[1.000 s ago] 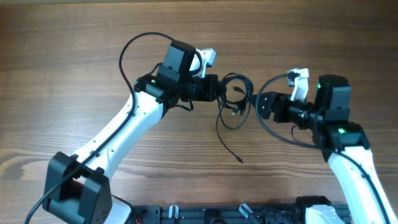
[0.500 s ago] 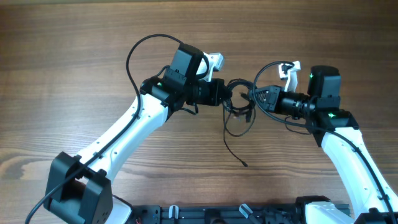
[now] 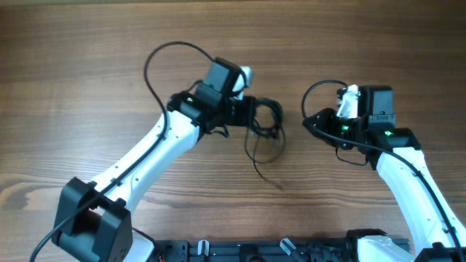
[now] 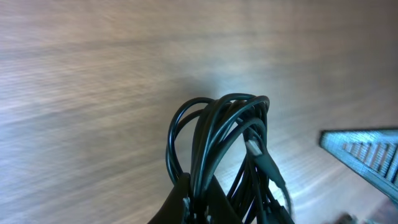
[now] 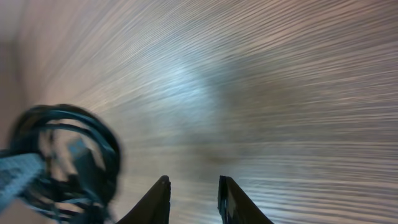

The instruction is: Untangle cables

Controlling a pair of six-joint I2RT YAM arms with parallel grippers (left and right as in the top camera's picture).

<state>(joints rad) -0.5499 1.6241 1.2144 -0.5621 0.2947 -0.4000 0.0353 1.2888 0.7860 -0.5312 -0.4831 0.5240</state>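
Note:
The cables (image 3: 268, 120) are a bunch of thin black loops, with one loop hanging lower and a loose tail (image 3: 271, 175) trailing toward the front of the table. My left gripper (image 3: 253, 110) is shut on the bunch. In the left wrist view the cables (image 4: 217, 134) rise out of the pinched left gripper (image 4: 200, 200), a small plug end (image 4: 254, 148) among them. My right gripper (image 3: 309, 121) points left, a short gap away from the bunch. In the right wrist view the right gripper (image 5: 194, 194) is open with only bare wood between its fingers, and the cables (image 5: 65, 155) are a blur at the left.
The wooden table (image 3: 87, 65) runs all round. Thicker black arm cables (image 3: 320, 87) arch above the left arm (image 3: 164, 51) and the right arm. Part of the right arm (image 4: 364, 152) shows at the right edge of the left wrist view.
The right gripper came in to the bunch half a second ago and has moved down without any cable. The left gripper kept its hold and shifted slightly.

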